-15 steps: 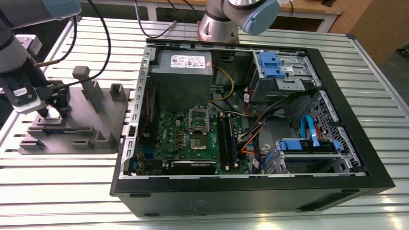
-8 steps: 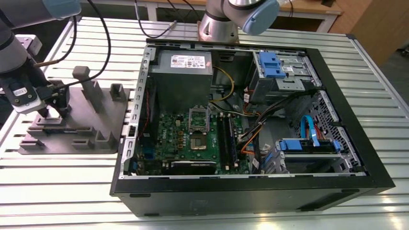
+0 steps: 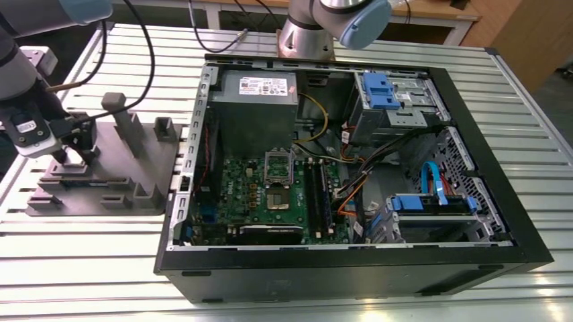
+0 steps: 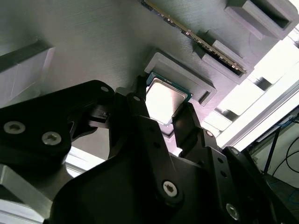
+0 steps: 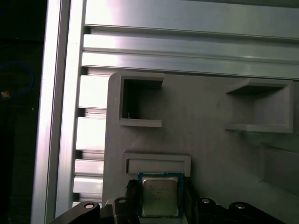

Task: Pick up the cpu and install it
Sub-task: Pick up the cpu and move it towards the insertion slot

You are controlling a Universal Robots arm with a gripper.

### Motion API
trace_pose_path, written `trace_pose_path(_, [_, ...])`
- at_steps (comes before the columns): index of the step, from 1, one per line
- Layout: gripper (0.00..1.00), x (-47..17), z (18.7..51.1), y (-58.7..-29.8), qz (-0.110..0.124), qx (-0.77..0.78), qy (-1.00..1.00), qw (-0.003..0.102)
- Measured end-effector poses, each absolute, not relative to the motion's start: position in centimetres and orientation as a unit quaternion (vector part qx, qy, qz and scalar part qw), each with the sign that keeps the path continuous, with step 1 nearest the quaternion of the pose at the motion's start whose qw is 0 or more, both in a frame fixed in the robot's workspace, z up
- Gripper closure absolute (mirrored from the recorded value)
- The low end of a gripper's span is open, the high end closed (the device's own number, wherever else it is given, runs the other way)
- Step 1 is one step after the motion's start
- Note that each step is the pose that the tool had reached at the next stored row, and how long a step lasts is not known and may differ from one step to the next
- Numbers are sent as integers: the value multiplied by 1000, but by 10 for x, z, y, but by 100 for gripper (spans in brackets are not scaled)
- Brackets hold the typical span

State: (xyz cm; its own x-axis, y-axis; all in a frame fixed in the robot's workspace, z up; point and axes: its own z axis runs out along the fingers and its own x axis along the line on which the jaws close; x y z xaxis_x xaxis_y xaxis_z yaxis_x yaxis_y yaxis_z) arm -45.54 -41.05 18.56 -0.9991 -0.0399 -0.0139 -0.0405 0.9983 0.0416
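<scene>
The arm holds the tool (image 3: 76,157) low over the grey tray (image 3: 117,178), which sits on the slatted desk (image 3: 90,248) at the exterior view's left of the open case (image 3: 358,268). The cpu (image 4: 164,95) lies flat in a shallow framed recess of that tray, metal top up, and has not been lifted clear. In both wrist views the tool is drawn narrow. Its two black fingers (image 4: 140,109) stand on opposite edges of the cpu and appear to bear on them, so I judge the step in hand to be the grasp itself. To do it well, the grip should sit on the thin rim, square to the chip's sides, and not across a corner. In the second wrist view one finger seems close to a corner, which could let the chip twist. The hold should be firm enough to carry so light a part and no more, since the underside is delicate and must not scrape the recess wall. The chip should stay level, as a tilt here would pass on to its seating in the socket (image 3: 276,199) on the board inside the case, well apart from the tray. The raised frame beside the cpu leaves little room, so any sideways drift risks catching on it.
</scene>
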Motion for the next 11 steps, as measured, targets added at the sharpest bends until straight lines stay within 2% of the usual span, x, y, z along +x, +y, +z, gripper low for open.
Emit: trace_pose_path(11, [53,-455,188,-411,21,-20,1000,7])
